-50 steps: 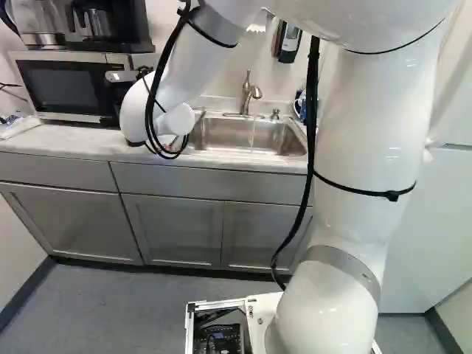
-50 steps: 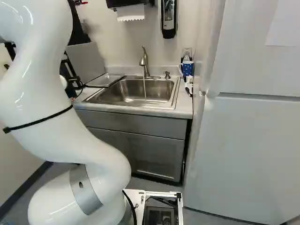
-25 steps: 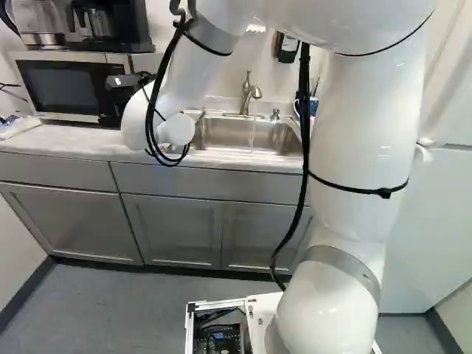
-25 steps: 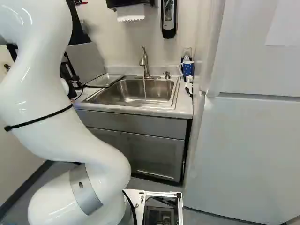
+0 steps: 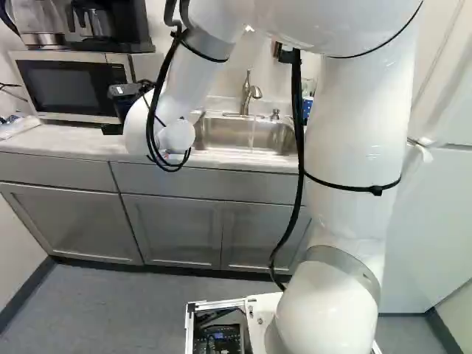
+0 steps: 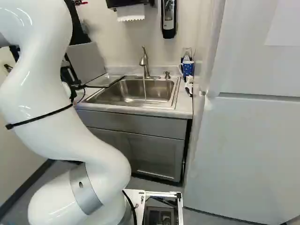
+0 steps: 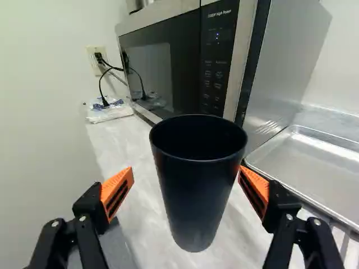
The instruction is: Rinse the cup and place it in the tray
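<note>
In the left base view a black part of the gripper (image 5: 112,130) shows beside the white wrist, by the microwave; its fingertips are hidden there. The wrist view shows the gripper (image 7: 186,176) open, orange pads wide apart. A dark, tapered cup (image 7: 196,185) stands upright on the counter ahead of it, in line with the gap. A strip of counter shows between the cup and one pad; the other pad appears close to the rim, contact unclear. The metal tray (image 7: 314,162) lies beyond that second finger. Water runs from the faucet (image 6: 144,63) into the sink (image 6: 136,91).
The microwave (image 7: 174,61) stands close behind the cup, near the tray. A plastic bag (image 7: 106,109) and a plugged-in cord lie by the wall. A blue mug (image 6: 187,69) is right of the sink, with the fridge (image 6: 248,140) beyond.
The arm's upper part has swung left in the left base view, and the wrist has shifted slightly. The base and the lowest joint have stayed put.
</note>
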### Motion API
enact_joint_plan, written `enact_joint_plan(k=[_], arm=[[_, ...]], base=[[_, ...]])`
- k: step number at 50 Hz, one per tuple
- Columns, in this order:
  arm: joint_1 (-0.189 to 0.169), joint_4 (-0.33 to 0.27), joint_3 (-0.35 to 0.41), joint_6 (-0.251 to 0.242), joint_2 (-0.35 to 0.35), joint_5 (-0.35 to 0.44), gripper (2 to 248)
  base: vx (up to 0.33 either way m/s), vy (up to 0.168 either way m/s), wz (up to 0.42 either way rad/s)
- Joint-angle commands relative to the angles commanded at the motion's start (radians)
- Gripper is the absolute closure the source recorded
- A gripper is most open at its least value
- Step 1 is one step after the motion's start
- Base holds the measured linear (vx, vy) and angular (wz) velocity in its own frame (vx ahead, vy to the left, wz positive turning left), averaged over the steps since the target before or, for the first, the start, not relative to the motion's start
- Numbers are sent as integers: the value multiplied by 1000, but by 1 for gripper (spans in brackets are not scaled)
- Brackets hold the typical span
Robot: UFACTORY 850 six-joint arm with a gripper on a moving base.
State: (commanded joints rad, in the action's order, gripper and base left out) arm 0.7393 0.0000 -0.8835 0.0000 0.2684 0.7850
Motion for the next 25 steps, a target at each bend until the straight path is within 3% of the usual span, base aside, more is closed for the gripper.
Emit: enact_joint_plan(k=[12, 13, 18, 19, 23, 24, 25], arm=[[0, 0, 0, 0, 0, 0, 7], [0, 0, 0, 0, 0, 0, 42], [0, 0, 0, 0, 0, 0, 42], [0, 0, 0, 0, 0, 0, 80], [0, 0, 0, 0, 0, 0, 80], [0, 0, 0, 0, 0, 0, 116], [0, 0, 0, 0, 0, 0, 116]], base=[[0, 0, 0], [0, 0, 0], [0, 0, 0], [0, 0, 0], [0, 0, 0], [0, 0, 0], [0, 0, 0]])
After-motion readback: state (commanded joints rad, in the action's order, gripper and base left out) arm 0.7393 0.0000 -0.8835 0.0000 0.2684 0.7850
